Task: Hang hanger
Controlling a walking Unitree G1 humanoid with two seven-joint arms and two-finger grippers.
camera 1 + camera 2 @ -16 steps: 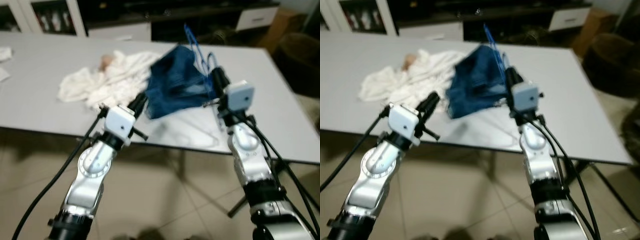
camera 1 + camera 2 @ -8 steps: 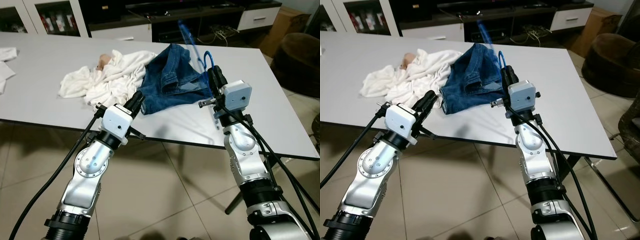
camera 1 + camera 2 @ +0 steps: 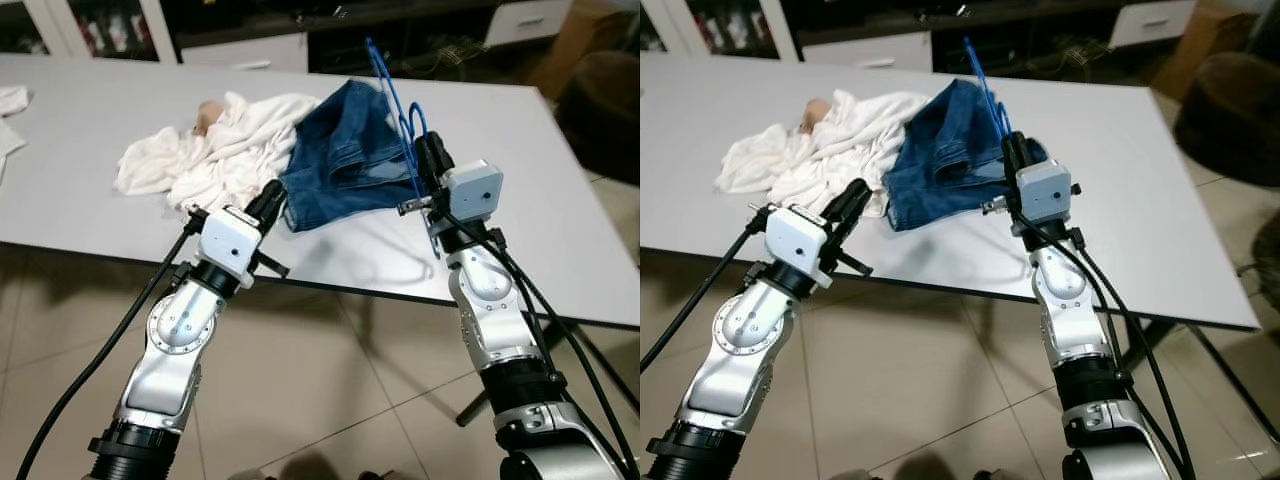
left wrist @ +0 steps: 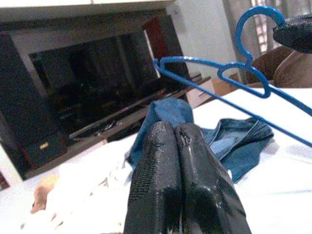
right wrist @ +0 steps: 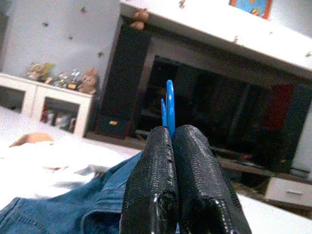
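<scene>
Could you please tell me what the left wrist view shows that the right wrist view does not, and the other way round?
The left wrist view has the left gripper with fingers pressed together on nothing, and the thin blue wire hanger side-on, its curved hook and long bars clear. The right wrist view has the right gripper shut on that hanger, seen edge-on as a narrow blue strip rising between the fingertips, plus a white shelf with small figurines. Both share the crumpled blue denim garment, the white cloth on the white table, and the dark cabinet behind.
</scene>
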